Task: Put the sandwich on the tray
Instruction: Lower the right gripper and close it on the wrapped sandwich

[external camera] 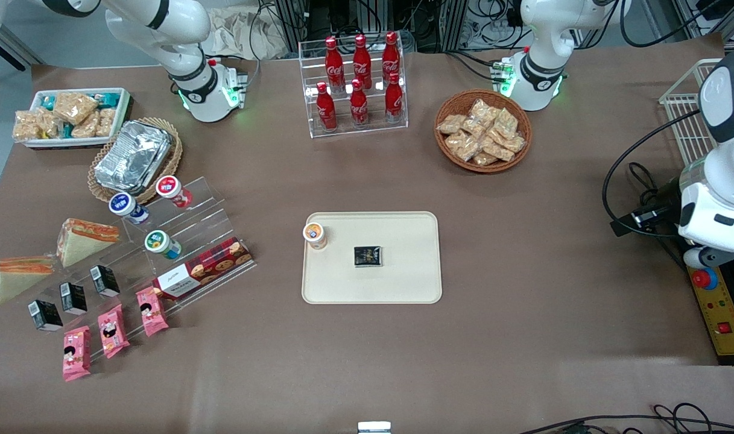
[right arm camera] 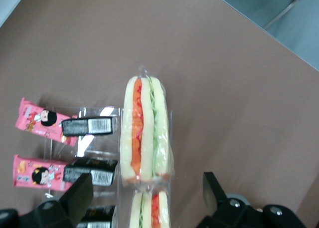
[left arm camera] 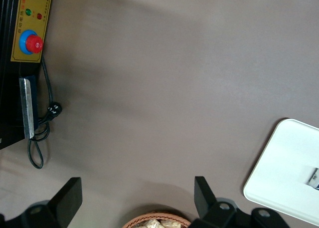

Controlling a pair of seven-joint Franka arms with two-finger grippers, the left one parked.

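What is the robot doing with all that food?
It is going to put a sandwich on the tray. Right now its gripper hangs open above the two wrapped sandwiches at the working arm's end of the table and has not grabbed either one. The nearer sandwich and the other sandwich both sit by the clear snack stand. The tray already holds a small cup and a dark packet.
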